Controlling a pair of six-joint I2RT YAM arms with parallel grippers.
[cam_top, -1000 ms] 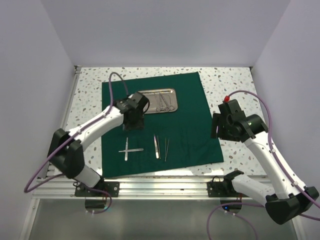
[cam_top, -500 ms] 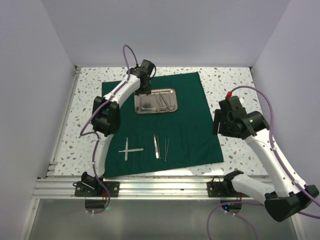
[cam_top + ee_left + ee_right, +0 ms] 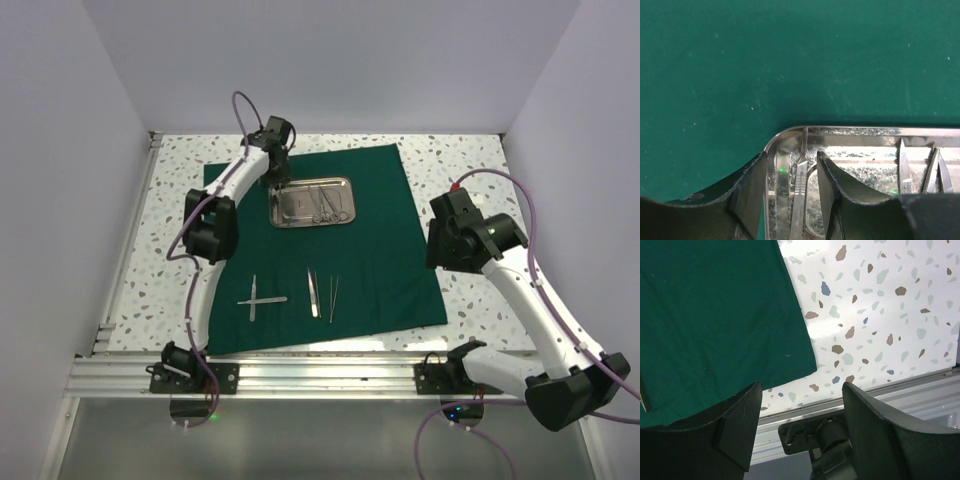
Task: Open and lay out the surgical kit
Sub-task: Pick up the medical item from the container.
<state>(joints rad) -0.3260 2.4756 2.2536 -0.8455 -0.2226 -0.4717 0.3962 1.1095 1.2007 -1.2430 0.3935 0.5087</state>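
The dark green cloth (image 3: 370, 250) lies spread flat. The steel tray (image 3: 345, 182) sits on its far part, with ring-handled instruments (image 3: 328, 205) inside. Two crossed instruments (image 3: 260, 298), tweezers (image 3: 313, 292) and another slim tool (image 3: 333, 298) lie on the near cloth. My left gripper (image 3: 275, 183) is at the tray's left end. In the left wrist view it (image 3: 791, 156) is open, its fingers (image 3: 752, 195) on either side of a scalpel (image 3: 800, 190) lying in the tray (image 3: 790, 131). My right gripper (image 3: 432, 250) is open and empty above the cloth's near right corner (image 3: 715, 315).
The terrazzo table (image 3: 470, 170) surrounds the cloth. The aluminium rail (image 3: 320, 375) runs along the near edge and shows under my right gripper (image 3: 800, 415) in the right wrist view (image 3: 890, 390). Walls close in the left, right and back.
My left arm has swung from the middle of the cloth out to the tray's far left end and settled over the scalpel. The right arm has barely shifted.
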